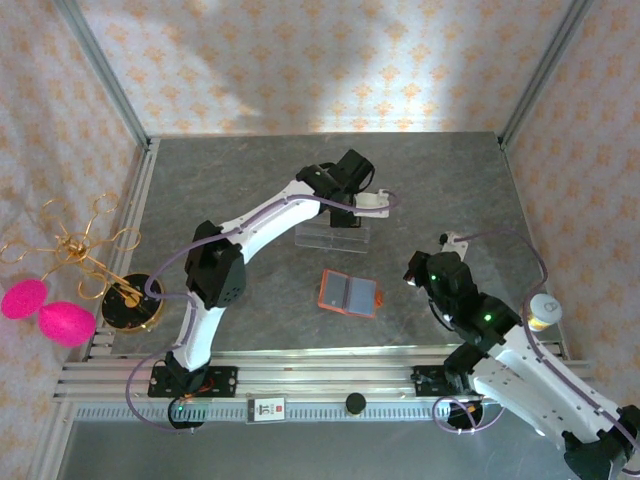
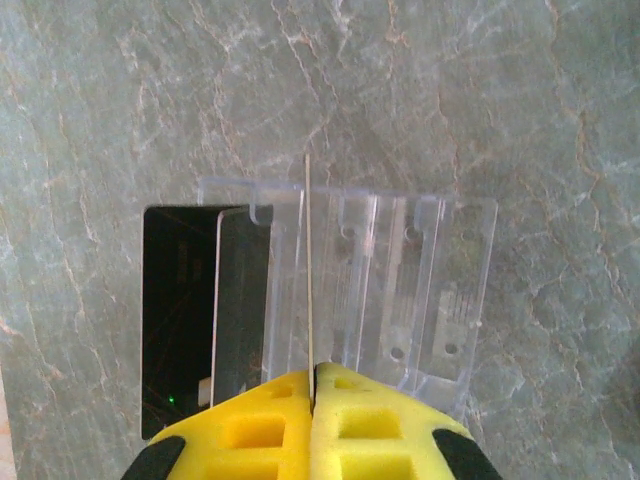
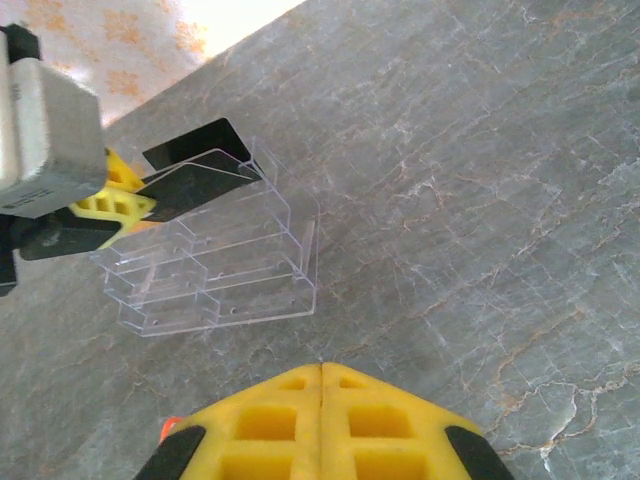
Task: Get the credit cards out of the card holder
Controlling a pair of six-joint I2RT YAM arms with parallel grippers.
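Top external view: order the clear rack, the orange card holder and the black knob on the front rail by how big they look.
Largest, too close to separate: clear rack and card holder, lying open.
Smallest by far: black knob.

Robot test cell, lab-type. Grey stone-look tabletop (image 1: 440,180) boxed by patterned backdrop walls (image 1: 300,60) on aluminium posts (image 1: 100,70). Slotted rails (image 1: 330,372) at 6 o'clock carry two arm bases (image 1: 190,382). Gold wire ornament (image 1: 80,250) at 9 o'clock.
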